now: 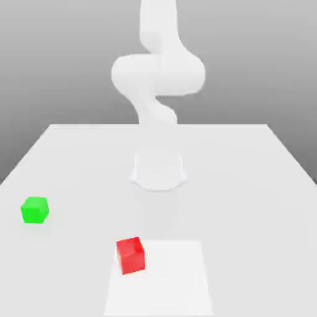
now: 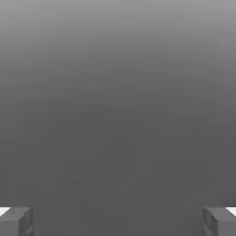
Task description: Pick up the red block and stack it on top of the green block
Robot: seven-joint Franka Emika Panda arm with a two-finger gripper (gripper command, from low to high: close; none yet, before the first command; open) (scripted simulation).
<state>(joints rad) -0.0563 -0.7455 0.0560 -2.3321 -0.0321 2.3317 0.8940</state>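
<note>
The red block point(image 1: 130, 255) is a small cube resting on the white table point(image 1: 247, 186), near the front and a little toward the exterior view's left. Farther toward that left side sits the green block point(image 1: 34, 210), well apart from the red one. In the hand view my gripper point(image 2: 118, 223) is open: one grey fingertip point(image 2: 16, 221) and the other point(image 2: 220, 221) stand far apart with nothing between them, against a plain grey background.
The white arm point(image 1: 158, 74) rises from its round base point(image 1: 158, 171) at the table's middle, behind both blocks. A paler square patch point(image 1: 167, 278) marks the tabletop at the front, and the red block stands on its corner.
</note>
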